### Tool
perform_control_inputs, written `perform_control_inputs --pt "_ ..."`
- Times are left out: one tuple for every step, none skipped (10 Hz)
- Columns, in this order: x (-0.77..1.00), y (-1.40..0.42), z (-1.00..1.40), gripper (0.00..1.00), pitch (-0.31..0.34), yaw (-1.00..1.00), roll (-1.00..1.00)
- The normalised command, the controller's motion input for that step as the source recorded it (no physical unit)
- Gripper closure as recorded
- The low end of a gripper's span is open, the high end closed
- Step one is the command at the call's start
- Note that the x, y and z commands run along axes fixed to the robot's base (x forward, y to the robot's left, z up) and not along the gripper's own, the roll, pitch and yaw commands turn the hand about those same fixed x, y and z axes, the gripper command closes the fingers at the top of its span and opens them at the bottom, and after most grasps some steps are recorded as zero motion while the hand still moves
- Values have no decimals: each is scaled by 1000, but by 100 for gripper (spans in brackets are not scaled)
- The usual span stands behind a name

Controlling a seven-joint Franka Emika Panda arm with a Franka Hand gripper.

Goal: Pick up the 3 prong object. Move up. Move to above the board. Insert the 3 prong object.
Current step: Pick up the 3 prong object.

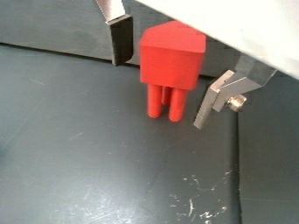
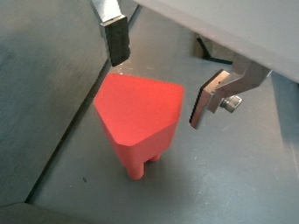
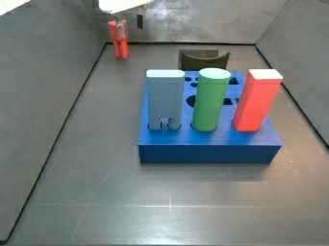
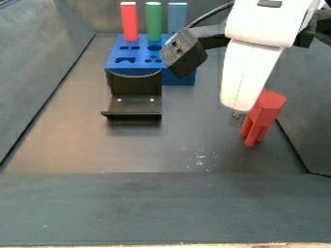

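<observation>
So my gripper (image 1: 163, 77) was up above the floor with the fingers (image 1: 118, 42) spread apart, both still off to one side of the 3 prong object (image 1: 170, 72) and not clamped on it yet. The little red piece (image 2: 140, 118) stood upright on its prongs just to the side of my pads. The board (image 3: 210, 139) sat well away from my fingers, carrying a grey-blue block (image 3: 164, 99), a green cylinder (image 3: 210, 98) and a tall red block (image 3: 259, 99). A dark curved piece (image 4: 134, 105) lay between us.
</observation>
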Motion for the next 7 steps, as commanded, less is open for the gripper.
perform_control_inputs --pt "-77 134 -54 0 0 97 59" --pt "-400 211 -71 0 -19 0 0" --pt "-134 14 0 0 -23 0 -20" --pt "0 97 -57 0 0 0 0" --pt "-486 149 -280 0 -34 0 0" --pt "-431 140 -206 0 -11 0 14" --pt "-126 40 0 0 0 -14 0"
